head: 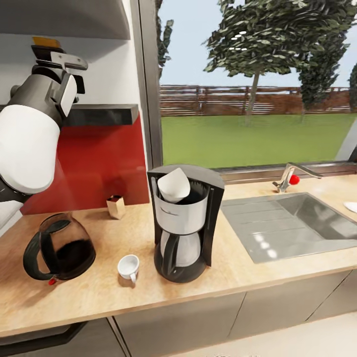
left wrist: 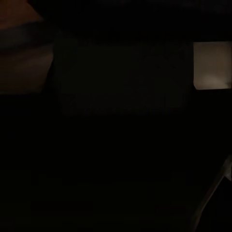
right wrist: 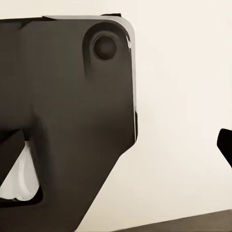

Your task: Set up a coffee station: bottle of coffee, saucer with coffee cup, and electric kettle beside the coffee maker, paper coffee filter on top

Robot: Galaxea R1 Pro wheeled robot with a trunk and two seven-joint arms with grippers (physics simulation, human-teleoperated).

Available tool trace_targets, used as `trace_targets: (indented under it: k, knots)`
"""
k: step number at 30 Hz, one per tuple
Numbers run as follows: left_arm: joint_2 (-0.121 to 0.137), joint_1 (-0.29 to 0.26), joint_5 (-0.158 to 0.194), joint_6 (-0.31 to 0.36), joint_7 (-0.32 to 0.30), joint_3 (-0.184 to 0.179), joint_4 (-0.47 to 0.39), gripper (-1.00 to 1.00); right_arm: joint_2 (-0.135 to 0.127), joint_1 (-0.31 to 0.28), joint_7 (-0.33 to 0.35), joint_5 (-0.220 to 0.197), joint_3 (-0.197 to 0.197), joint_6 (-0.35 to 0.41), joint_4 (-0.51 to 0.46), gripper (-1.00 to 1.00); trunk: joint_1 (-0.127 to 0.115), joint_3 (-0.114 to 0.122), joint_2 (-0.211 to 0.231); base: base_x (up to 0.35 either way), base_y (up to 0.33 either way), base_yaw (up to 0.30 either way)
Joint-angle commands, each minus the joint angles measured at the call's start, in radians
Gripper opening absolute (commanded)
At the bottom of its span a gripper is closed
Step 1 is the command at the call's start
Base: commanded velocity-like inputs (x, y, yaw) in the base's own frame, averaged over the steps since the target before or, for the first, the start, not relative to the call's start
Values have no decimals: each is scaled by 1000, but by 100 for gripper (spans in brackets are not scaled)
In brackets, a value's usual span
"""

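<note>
Left arm [head: 27,144], big white and grey, sits closest to head cam, raised up in front of the kitchen shelf [head: 99,115] at the red wall panel [head: 94,158]; its fingers are hidden, a yellow bit [head: 46,41] just above them, can't tell clenched or released. Bench [head: 124,292], light wood, steel sink [head: 292,223] inset at right, tap [head: 290,176] behind. Electric kettle [head: 58,248] at left on bench. Coffee maker [head: 183,223] upright mid bench, paper coffee filter [head: 174,185] on its top. Coffee cup [head: 128,267] between kettle and maker, touching neither. Small box [head: 116,206] near wall. Left wrist cam nearly black, pale patch [left wrist: 211,65] at one edge. Right wrist cam: dark housing [right wrist: 67,121] against cream surface, right fingers state can't tell
</note>
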Motion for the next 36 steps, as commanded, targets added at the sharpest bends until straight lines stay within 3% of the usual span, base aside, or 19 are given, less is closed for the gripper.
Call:
trace_targets:
  k: [1,36]
  knots:
    - [0,-1,-3,3,-1,2,-1,-100,0,-1,1,-7,0,-4,1,100,1,-2,-2,0,0,-264]
    - [-2,0,-3,3,-1,4,-1,-100,0,-1,1,-8,-1,-4,1,100,1,-8,-2,0,0,-264]
